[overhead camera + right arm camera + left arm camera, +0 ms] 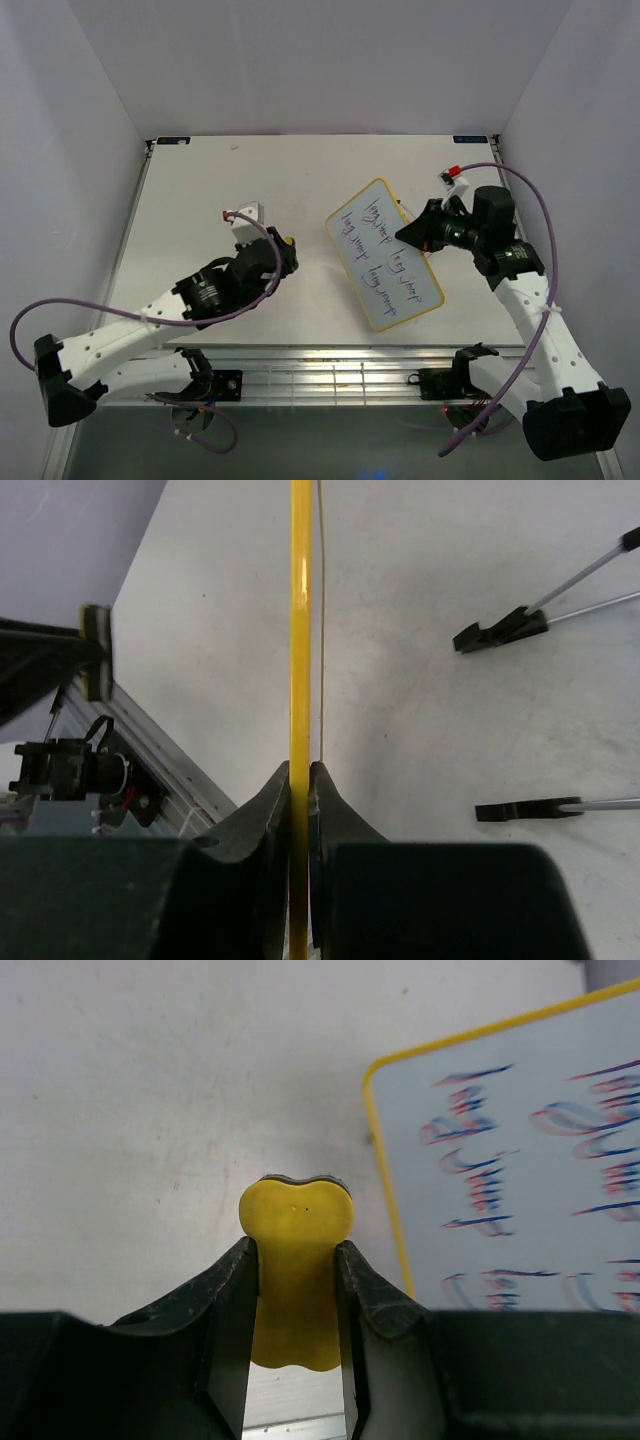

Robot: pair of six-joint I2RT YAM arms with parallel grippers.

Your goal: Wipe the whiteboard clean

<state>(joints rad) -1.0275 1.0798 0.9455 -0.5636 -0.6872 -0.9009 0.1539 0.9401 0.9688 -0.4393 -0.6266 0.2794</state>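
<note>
At left, the left arm reaches across the pale table (200, 180), a purple cable (30, 320) looping from its base. The left gripper (285, 250) is closed to a narrow gap on a small yellow peanut-shaped eraser (288, 241). In the left wrist view the two black fingers of the left gripper (295, 1248) pinch the eraser (296, 1260) at its waist, with its rounded upper lobe standing clear above the fingertips. The eraser sits near the board's left edge but apart from it, with a strip of bare table between them.

At centre right, the whiteboard (383, 255), white with rounded corners and a thin yellow frame, lies at a slant across the table as the overhead camera sees it. Several lines of purple handwriting (375, 250) cover its face. The left wrist camera catches one corner of the whiteboard (520, 1160), its writing blurred.

At right, the right gripper (412, 232) has hold of the board's right-hand edge. In the right wrist view the right gripper (299, 772) is nearly shut, its fingers clamped on either side of the whiteboard (300, 630), seen edge-on as a yellow line. Two black feet (500, 630) on thin metal rods show to the right of that edge; whether they touch the table cannot be told.
</note>
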